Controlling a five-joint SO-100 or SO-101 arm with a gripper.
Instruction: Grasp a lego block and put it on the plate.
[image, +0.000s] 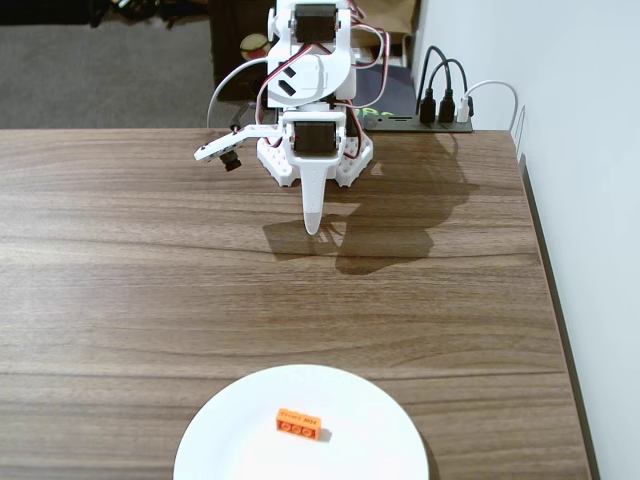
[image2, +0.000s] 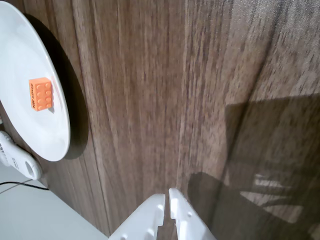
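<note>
Judged done: orange brick (image: 299, 424) lay on the white plate (image: 230, 440) at bottom centre of the fixed view, pincer (image2: 166, 200) pressed together, empty, well apart; best kept parked clear of the plate

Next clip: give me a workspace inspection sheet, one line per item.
Surface: wooden table, bare between arm and plate.
Job's things: orange block lies on the white plate, studs facing the arm.
Clutter: a white object beside the plate in the wrist view; nothing else seen on the table.
Grippers: pincer shut, empty, above the table far from the plate.
Cables: plugs and cables at the far edge.
Surroundings: white wall on the right of the fixed view.
</note>
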